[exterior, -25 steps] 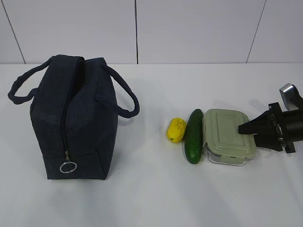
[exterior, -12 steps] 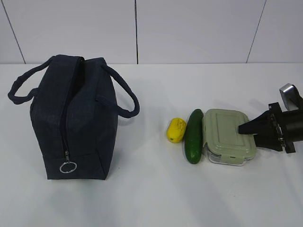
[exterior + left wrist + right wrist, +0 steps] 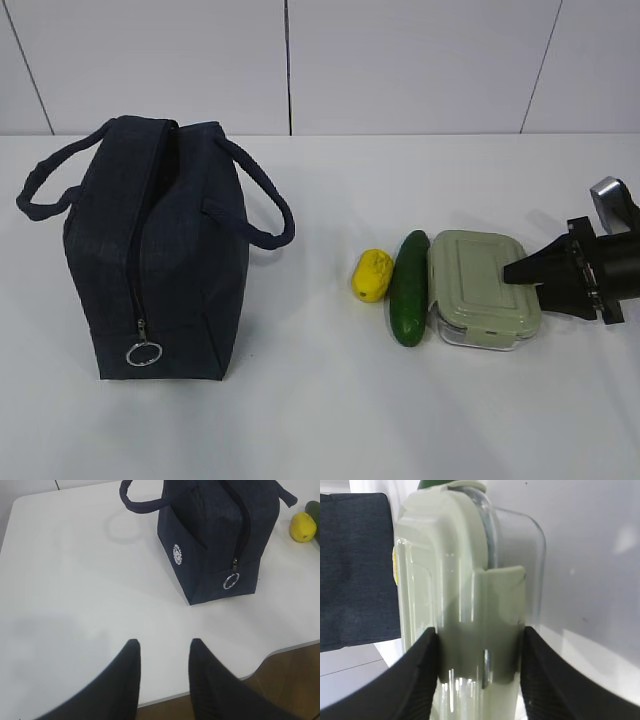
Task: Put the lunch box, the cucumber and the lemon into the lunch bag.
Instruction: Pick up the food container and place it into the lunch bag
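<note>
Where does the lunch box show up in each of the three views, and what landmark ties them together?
Exterior view: lunch box at right, beside the cucumber, the right gripper at its right end.
Left wrist view: not in it.
Right wrist view: lunch box fills the centre, between the fingers.
Shared landmark: the lunch bag, also and.

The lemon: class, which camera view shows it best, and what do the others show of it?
The exterior view: the whole lemon lies unobstructed beside the cucumber. The left wrist view catches it small at the frame's right edge; the right wrist view shows only a yellow sliver.
</note>
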